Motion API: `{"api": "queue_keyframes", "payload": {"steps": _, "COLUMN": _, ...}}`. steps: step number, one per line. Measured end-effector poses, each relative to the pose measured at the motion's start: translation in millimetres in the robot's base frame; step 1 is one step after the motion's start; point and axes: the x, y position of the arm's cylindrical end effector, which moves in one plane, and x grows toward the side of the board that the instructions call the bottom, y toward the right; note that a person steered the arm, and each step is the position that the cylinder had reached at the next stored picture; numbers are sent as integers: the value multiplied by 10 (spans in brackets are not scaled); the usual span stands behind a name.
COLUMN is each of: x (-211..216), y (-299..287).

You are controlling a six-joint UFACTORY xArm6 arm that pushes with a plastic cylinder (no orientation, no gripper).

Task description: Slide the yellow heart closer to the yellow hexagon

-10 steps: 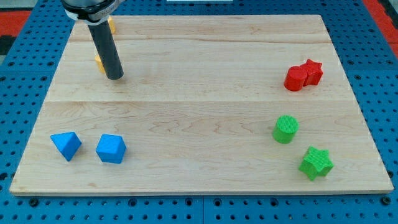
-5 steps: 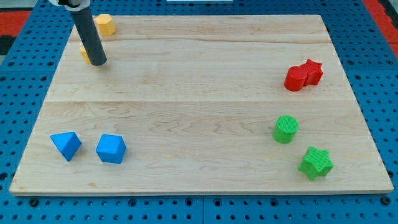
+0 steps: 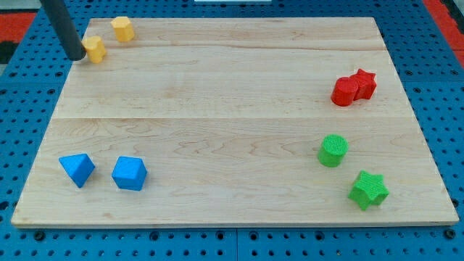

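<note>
Two yellow blocks at the far left of the wooden board (image 3: 232, 80), yellow heart (image 3: 95, 49) just beside and left-near of the yellow hexagon (image 3: 122, 28), my tip (image 3: 75, 56), a bare rod with nothing to open or close, touching the heart's left side.

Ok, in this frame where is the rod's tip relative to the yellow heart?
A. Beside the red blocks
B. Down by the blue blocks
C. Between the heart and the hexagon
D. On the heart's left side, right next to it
D: my tip sits at the board's left edge, right beside the yellow heart, on its view-left side; the yellow hexagon lies up-right of the heart.
</note>
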Motion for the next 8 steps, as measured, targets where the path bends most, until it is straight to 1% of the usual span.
{"api": "queue_keyframes", "payload": {"steps": 3, "x": -15, "y": 711}}
{"api": "queue_keyframes", "payload": {"steps": 4, "x": -59, "y": 847}}
{"api": "queue_keyframes", "payload": {"steps": 5, "x": -262, "y": 847}}
{"api": "queue_keyframes", "payload": {"steps": 6, "x": -373, "y": 855}}
{"api": "queue_keyframes", "payload": {"steps": 8, "x": -125, "y": 1157}}
